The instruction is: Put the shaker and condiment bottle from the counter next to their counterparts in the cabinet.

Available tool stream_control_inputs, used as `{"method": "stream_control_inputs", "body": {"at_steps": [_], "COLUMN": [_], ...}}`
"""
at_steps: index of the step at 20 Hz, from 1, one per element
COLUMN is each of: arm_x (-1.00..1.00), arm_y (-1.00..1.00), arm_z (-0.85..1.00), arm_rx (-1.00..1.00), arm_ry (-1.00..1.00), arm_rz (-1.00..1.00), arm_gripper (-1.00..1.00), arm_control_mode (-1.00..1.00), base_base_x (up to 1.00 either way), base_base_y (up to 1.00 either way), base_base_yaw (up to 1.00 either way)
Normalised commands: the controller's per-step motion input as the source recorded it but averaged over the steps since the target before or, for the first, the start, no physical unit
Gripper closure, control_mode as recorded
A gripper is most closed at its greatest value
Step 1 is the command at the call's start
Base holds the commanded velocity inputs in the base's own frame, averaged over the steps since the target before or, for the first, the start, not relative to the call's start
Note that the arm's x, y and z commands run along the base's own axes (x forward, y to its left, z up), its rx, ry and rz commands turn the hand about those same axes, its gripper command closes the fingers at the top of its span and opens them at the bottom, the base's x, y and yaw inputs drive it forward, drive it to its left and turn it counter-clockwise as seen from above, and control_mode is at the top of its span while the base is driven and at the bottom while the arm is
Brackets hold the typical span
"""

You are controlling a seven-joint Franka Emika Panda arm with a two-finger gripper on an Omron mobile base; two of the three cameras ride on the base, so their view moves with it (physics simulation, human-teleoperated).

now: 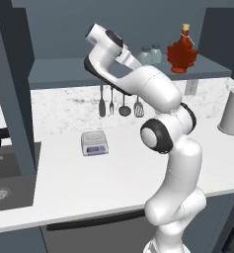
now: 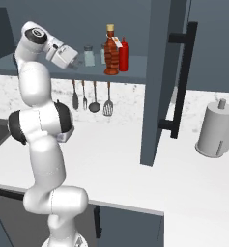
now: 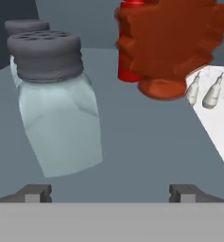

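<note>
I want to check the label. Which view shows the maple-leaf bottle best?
The right base view: the maple-leaf bottle stands whole, cork to base, tag visible. The left base view shows it whole but smaller. The hand view cuts off its top.

Shelf items in the upper middle of both base views

On the cabinet shelf (image 1: pixel 64 74), two shakers (image 1: pixel 151 54) stand together left of the condiment bottle (image 1: pixel 183 52); the squeeze bottle (image 2: pixel 123 54) seems just behind it. Below, the scale (image 1: pixel 94 143) sits on the counter (image 1: pixel 103 180), the paper towel holder (image 2: pixel 215 129) at right.
</note>
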Motion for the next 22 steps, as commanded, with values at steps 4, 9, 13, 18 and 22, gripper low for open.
{"method": "stream_control_inputs", "body": {"at_steps": [4, 9, 13, 18, 22], "arm_x": [-0.64, -0.77, -0.53, -0.83, -0.99], "arm_y": [0.44, 0.16, -0.03, -0.01, 0.00], "arm_z": [-0.04, 0.03, 0.10, 0.00, -0.10], "arm_rx": [0.00, 0.02, 0.08, 0.00, 0.00], "arm_ry": [0.00, -0.02, -0.07, -0.17, -0.19], "arm_rz": [0.07, 0.12, 0.22, 0.39, 0.46], "arm_gripper": [-1.00, -1.00, -1.00, -1.00, -1.00], "arm_control_mode": [-1.00, -1.00, -1.00, -1.00, -1.00], "base_base_x": [0.00, 0.00, 0.00, 0.00, 0.00], "base_base_y": [0.00, 0.00, 0.00, 0.00, 0.00], "base_base_yaw": [0.00, 0.00, 0.00, 0.00, 0.00]}}
